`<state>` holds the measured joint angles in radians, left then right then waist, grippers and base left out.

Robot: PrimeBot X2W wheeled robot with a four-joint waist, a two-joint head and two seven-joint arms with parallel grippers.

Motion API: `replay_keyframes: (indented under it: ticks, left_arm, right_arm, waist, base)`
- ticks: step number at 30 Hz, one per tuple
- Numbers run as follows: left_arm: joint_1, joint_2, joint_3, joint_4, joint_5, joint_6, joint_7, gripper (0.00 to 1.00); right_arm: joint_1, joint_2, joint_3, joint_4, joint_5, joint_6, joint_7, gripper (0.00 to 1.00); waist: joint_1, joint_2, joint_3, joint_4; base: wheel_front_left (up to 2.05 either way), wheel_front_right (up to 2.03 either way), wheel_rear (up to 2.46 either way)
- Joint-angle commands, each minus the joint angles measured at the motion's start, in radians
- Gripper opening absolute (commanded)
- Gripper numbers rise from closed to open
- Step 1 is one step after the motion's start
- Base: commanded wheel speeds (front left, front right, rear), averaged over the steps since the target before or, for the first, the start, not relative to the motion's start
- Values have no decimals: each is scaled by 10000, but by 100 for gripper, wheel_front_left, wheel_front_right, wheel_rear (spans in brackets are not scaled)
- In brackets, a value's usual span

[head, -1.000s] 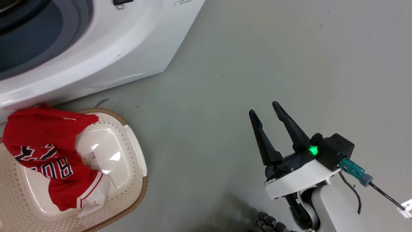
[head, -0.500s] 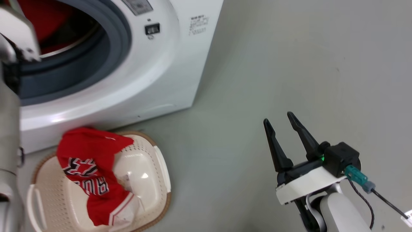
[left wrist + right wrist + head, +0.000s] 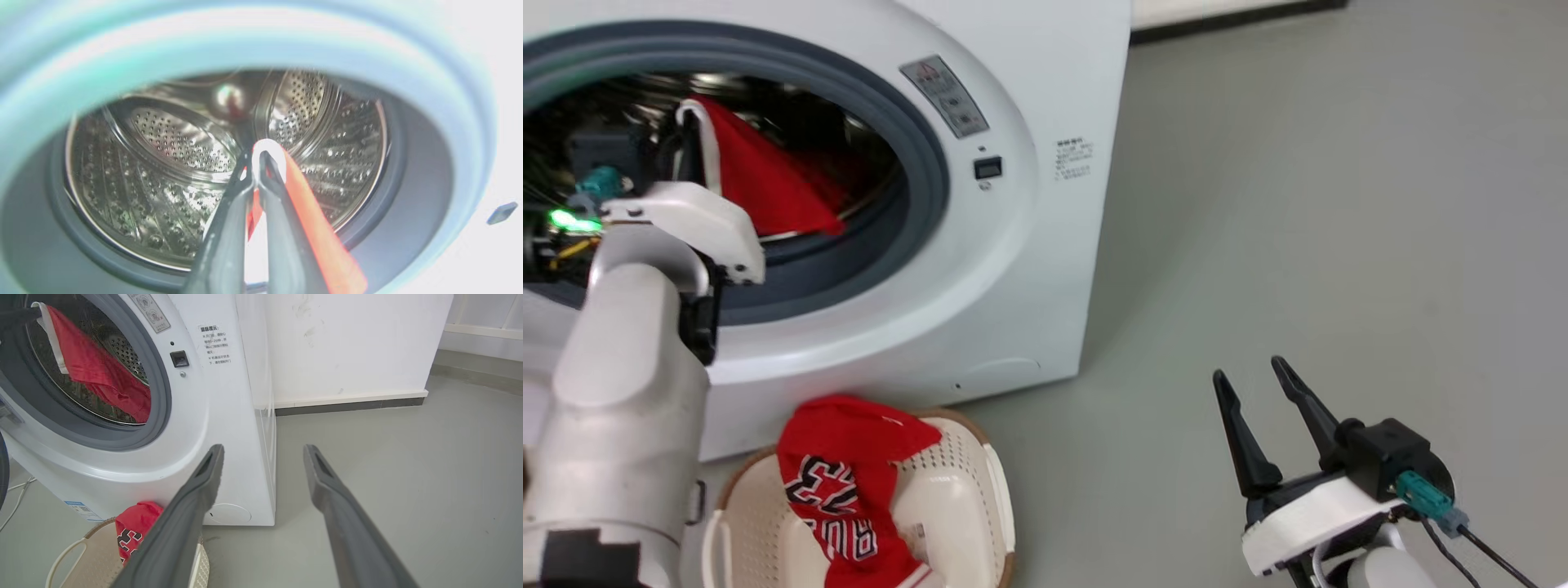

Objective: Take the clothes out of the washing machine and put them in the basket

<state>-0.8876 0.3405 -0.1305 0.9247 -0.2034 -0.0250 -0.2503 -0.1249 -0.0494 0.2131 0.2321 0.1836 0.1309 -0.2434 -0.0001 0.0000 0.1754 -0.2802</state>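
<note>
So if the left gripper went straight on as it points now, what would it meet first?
Likely the back of the steel drum: the left gripper, shut on a red garment, points into the washing machine with nothing else ahead. Depth is unclear.

Clothes: print "23"; washing machine label illegible.

The round mouth of our washing machine stands open inside its grey rubber seal. Our left gripper, pinched on a red shirt, and its pale forearm block the left and middle of that opening. Just in front of the machine's foot sits the basket. A second red shirt is draped over its far rim, and its right side lies bare. To our right, grey floor spreads free around the right gripper, whose fingers are spread.
</note>
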Motion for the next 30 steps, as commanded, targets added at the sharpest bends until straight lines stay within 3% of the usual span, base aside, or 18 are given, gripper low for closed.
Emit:
replay_keyframes:
  ticks: [1,13,24,30]
  left_arm:
    - [345,-128,40,-313,-108,-22,-110,0]
    - [2393,-822,347,-4213,-634,2,-159,0]
    - [4835,-992,410,-9613,-863,768,856,0]
    - [6358,-1201,247,-11124,-947,1160,1425,0]
  right_arm:
    - [196,-16,-96,-53,-86,-3,69,100]
    - [1029,-14,-387,-531,-371,-3,552,100]
    - [1475,-14,-455,-1166,-523,-3,902,100]
    - [1309,-14,-450,-1339,-527,-3,901,100]
  waist:
    - [1,0,-480,312]
    - [1,0,-1687,1070]
    - [1,0,-1843,1657]
    - [1,0,-1454,1788]
  base:
    - [0,0,0]
    - [0,0,0]
    - [0,0,0]
    - [0,0,0]
